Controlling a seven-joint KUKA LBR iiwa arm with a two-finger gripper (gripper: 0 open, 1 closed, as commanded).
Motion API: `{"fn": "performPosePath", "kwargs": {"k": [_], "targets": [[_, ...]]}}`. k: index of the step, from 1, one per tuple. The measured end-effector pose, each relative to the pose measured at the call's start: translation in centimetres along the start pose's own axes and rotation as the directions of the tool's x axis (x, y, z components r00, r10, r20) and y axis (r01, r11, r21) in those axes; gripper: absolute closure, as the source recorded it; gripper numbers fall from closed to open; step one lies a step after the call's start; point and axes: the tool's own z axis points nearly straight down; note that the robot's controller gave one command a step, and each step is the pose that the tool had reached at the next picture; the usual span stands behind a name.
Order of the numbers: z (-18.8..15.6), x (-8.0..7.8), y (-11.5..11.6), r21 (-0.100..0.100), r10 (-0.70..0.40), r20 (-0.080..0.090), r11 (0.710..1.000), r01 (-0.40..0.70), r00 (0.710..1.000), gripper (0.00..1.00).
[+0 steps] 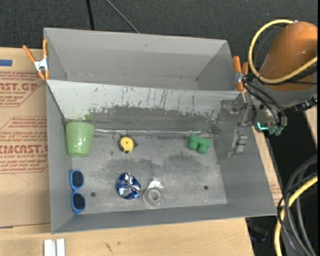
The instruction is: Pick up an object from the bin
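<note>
Camera view: claw hangs at the right side of the grey bin, over the sloping right wall, close to where it meets the floor. Cannot tell how far it is open. Nothing seen in its hold.

Nearest thing: small green block, just to the claw's left on the bin floor and about level with it. Near, not touching. Block looks stubby and two-lobed, long axis roughly left to right, so one short end faces the claw. No clear front or back to it.

Judgement: the coming move turns on that short leftward gap. The claw would need to shift left and go down, closing across the block's narrow width.

Further left of the claw: small yellow piece, then a pale green cup on its side. Left and nearer the camera: clear ring, crumpled blue wrapper, blue sunglasses. All well apart from the claw.
</note>
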Motion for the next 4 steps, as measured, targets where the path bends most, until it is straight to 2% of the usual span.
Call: {"fn": "performPosePath", "kwargs": {"k": [1, 2, 3, 4], "targets": [[10.2, -1.4, 1.0, -0.001, -0.026, 0.0, 1.0, 0.026, 1.0, 0.0], [15.0, -1.8, 1.5, -0.002, 0.164, 0.01, 0.987, -0.164, 0.986, 0.0], [14.7, -2.0, 1.4, 0.0, 0.163, 0.013, 0.987, -0.163, 0.986, 1.0], [2.2, -0.2, 2.1, -0.002, 0.168, 0.015, 0.986, -0.168, 0.986, 1.0]]}}
